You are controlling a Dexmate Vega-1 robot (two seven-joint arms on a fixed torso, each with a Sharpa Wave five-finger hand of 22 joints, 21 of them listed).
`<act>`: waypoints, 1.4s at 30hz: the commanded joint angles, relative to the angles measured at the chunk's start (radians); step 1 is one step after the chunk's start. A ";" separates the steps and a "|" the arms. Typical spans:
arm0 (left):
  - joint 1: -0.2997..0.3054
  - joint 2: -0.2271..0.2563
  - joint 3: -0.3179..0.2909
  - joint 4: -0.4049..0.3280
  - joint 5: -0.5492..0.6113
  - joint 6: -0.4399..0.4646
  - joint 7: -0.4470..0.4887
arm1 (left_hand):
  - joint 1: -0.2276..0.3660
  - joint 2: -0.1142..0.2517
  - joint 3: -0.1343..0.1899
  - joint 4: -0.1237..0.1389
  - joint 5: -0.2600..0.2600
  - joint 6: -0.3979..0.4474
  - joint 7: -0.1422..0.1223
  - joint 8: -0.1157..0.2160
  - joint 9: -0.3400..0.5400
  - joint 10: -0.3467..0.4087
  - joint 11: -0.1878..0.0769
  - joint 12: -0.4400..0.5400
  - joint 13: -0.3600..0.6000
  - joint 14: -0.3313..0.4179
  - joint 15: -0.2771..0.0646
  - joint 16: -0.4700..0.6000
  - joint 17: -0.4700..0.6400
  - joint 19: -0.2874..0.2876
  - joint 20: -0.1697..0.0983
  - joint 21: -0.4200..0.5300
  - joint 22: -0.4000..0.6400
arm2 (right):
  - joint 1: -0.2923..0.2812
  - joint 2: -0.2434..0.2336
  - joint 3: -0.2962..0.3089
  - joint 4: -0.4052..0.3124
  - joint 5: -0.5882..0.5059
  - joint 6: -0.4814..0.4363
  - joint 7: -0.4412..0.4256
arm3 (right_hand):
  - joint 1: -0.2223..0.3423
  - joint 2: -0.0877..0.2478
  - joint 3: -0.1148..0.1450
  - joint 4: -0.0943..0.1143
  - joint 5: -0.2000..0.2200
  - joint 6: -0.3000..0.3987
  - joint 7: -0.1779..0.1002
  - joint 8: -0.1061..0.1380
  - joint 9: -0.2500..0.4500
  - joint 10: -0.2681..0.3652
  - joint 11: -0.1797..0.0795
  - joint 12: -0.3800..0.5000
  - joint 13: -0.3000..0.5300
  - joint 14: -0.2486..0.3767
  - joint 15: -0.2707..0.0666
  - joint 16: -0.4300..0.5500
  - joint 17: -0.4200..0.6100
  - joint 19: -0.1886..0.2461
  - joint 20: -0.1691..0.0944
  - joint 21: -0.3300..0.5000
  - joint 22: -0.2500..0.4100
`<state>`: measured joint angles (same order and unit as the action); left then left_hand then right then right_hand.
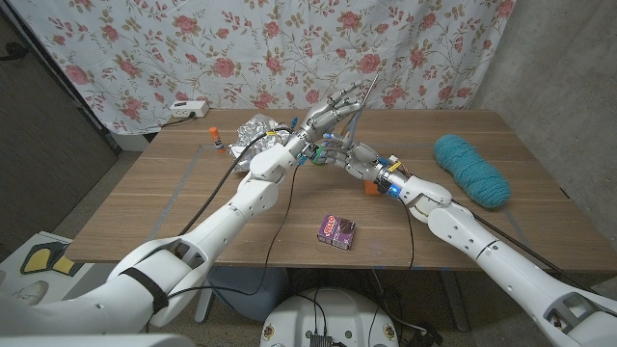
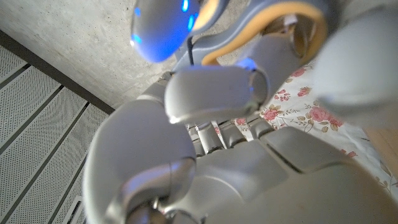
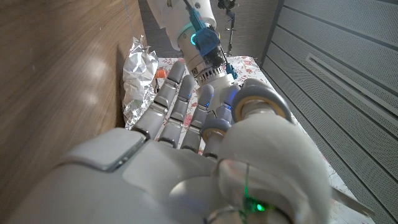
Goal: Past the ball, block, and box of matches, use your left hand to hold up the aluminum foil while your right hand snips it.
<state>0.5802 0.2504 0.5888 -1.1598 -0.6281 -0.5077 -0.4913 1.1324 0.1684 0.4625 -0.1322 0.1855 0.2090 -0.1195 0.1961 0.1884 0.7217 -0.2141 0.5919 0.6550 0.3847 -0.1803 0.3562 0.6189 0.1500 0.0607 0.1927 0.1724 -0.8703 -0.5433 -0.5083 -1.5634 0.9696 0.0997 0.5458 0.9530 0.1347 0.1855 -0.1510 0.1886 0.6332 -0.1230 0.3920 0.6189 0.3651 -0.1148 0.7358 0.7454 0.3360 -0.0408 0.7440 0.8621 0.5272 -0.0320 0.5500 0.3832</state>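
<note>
Floral cloth hangs behind a wooden table (image 1: pixel 174 193). Left of centre lies the crumpled foil (image 1: pixel 253 127), on the table and not yet lifted. Just right of it, the left hand (image 1: pixel 326 118) is raised with fingers spread, most likely holding the scissors. Beside it the right hand (image 1: pixel 349 154) is at the scissors' handles — whether it grips anything, I cannot tell. Likely risk: the arms cross closely — they could collide.
</note>
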 commanded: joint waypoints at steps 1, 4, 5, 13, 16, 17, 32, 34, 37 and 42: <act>0.013 0.017 -0.006 -0.029 -0.003 0.004 0.004 | 0.006 0.011 0.004 -0.003 0.006 0.009 -0.001 0.000 0.004 0.020 -0.011 0.006 0.002 0.041 -0.035 0.002 0.003 0.007 0.000 0.004 0.002 | 0.001 0.012 0.001 0.005 0.038 -0.018 0.002 | 0.016 0.001 -0.008 0.003 0.000 0.019 -0.001 0.006 0.019 0.015 -0.007 0.053 0.048 0.014 -0.163 0.059 0.082 -0.008 -0.007 0.041 0.029; 0.013 0.017 -0.007 -0.026 -0.002 -0.001 0.003 | 0.006 0.011 0.004 -0.003 0.006 0.009 -0.001 0.000 0.004 0.020 -0.011 0.006 0.002 0.041 -0.035 0.001 0.003 0.007 -0.001 0.004 0.002 | 0.000 0.014 0.002 0.007 0.042 -0.019 0.002 | 0.026 0.001 -0.012 0.001 0.000 0.026 -0.002 0.001 0.020 0.015 -0.020 0.104 0.106 0.051 -0.169 0.125 0.166 0.002 -0.014 0.085 0.056; 0.012 0.017 -0.007 -0.025 -0.003 -0.001 0.002 | 0.006 0.011 0.004 -0.004 0.006 0.009 -0.001 0.000 0.004 0.020 -0.011 0.006 0.002 0.041 -0.036 0.002 0.003 0.007 -0.001 0.004 0.002 | 0.001 0.016 0.002 0.011 0.047 -0.020 0.008 | 0.025 0.010 -0.011 0.006 0.001 0.032 -0.004 0.000 0.019 0.022 -0.027 0.124 0.126 0.065 -0.171 0.143 0.191 0.009 -0.018 0.102 0.066; 0.012 0.019 -0.010 -0.024 -0.004 -0.005 0.000 | 0.006 0.010 0.003 -0.004 0.006 0.010 0.000 -0.001 0.004 0.020 -0.011 0.004 0.001 0.042 -0.036 0.001 0.004 0.007 -0.001 0.004 0.002 | -0.010 0.023 0.009 0.011 0.067 -0.027 -0.007 | 0.018 0.028 -0.001 0.016 -0.001 0.095 0.004 -0.005 0.015 0.061 -0.051 0.292 0.328 0.202 -0.175 0.331 0.377 0.055 -0.053 0.297 0.205; 0.015 0.022 -0.012 -0.027 -0.005 -0.006 0.003 | 0.007 0.010 0.003 -0.004 0.006 0.010 -0.002 -0.001 0.004 0.020 -0.012 0.004 0.000 0.042 -0.037 0.001 0.005 0.007 0.000 0.004 0.002 | -0.012 0.025 0.010 0.012 0.066 -0.026 -0.013 | 0.028 0.027 0.004 0.010 -0.001 0.105 0.004 -0.007 0.016 0.078 -0.055 0.298 0.331 0.236 -0.176 0.399 0.384 0.065 -0.065 0.347 0.240; 0.017 0.023 -0.014 -0.029 -0.004 -0.005 0.006 | 0.007 0.009 0.002 -0.005 0.006 0.010 -0.002 -0.001 0.004 0.021 -0.012 0.004 0.001 0.042 -0.037 0.002 0.006 0.007 0.000 0.004 0.002 | -0.011 0.027 0.010 0.016 0.069 -0.026 -0.010 | 0.033 0.027 0.008 0.009 -0.001 0.123 0.006 -0.004 0.014 0.094 -0.062 0.307 0.337 0.251 -0.176 0.436 0.384 0.075 -0.071 0.374 0.254; 0.029 0.034 -0.025 -0.034 -0.010 -0.006 0.017 | 0.006 0.010 0.001 -0.004 0.005 0.008 -0.008 -0.003 0.004 0.022 -0.011 0.003 0.000 0.041 -0.035 0.000 0.008 0.007 0.000 0.003 0.002 | -0.016 0.040 0.014 0.017 0.079 -0.036 -0.043 | 0.012 0.036 0.089 0.028 0.000 0.204 -0.022 -0.001 0.017 0.366 -0.082 0.395 0.367 0.496 -0.176 0.697 0.383 0.237 -0.183 0.620 0.322; 0.031 0.036 -0.026 -0.035 -0.009 -0.003 0.022 | 0.006 0.009 0.000 -0.004 0.004 0.008 -0.010 -0.003 0.004 0.021 -0.012 0.001 -0.001 0.040 -0.035 0.001 0.009 0.007 0.000 0.004 0.002 | -0.016 0.041 0.014 0.019 0.076 -0.030 -0.040 | 0.011 0.034 0.107 0.023 0.004 0.211 -0.019 -0.003 0.017 0.402 -0.082 0.421 0.400 0.536 -0.176 0.745 0.384 0.268 -0.184 0.657 0.325; 0.033 0.039 -0.027 -0.035 -0.004 -0.002 0.028 | 0.006 0.006 -0.001 -0.006 0.003 0.011 -0.018 -0.002 0.004 0.023 -0.012 -0.001 -0.004 0.038 -0.035 -0.001 0.008 0.007 -0.003 0.004 0.002 | -0.019 0.041 0.016 0.013 0.084 -0.036 -0.046 | 0.013 0.026 0.130 0.013 0.011 0.244 -0.002 0.001 0.007 0.455 -0.083 0.459 0.444 0.586 -0.176 0.797 0.383 0.314 -0.183 0.697 0.317; 0.036 0.038 -0.030 -0.032 -0.014 0.001 0.024 | 0.008 -0.002 0.001 -0.012 0.000 0.016 -0.028 0.000 0.004 0.030 -0.011 -0.003 -0.011 0.032 -0.031 -0.013 -0.001 0.009 -0.006 0.004 0.002 | -0.021 0.040 0.016 0.004 0.084 -0.039 -0.059 | 0.027 0.012 0.168 -0.004 0.027 0.274 0.021 0.002 -0.014 0.542 -0.079 0.541 0.485 0.665 -0.176 0.824 0.383 0.389 -0.186 0.743 0.280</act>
<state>0.6089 0.2850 0.5648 -1.1936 -0.6356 -0.5125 -0.4755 1.1404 0.1713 0.4620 -0.1342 0.1808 0.2197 -0.1380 0.1961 0.1883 0.7221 -0.2143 0.5860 0.6453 0.3971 -0.1823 0.3533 0.6226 0.1499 0.0607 0.1927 0.1724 -0.8842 -0.5065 -0.4958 -1.5434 1.0497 0.0642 0.5066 0.9711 0.1599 0.3338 -0.1524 0.2039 0.8899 -0.1102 0.3899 0.6102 0.7331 -0.0456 1.2469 1.2207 0.9677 -0.1347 1.5595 1.2432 0.8872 -0.1113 1.2753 0.6751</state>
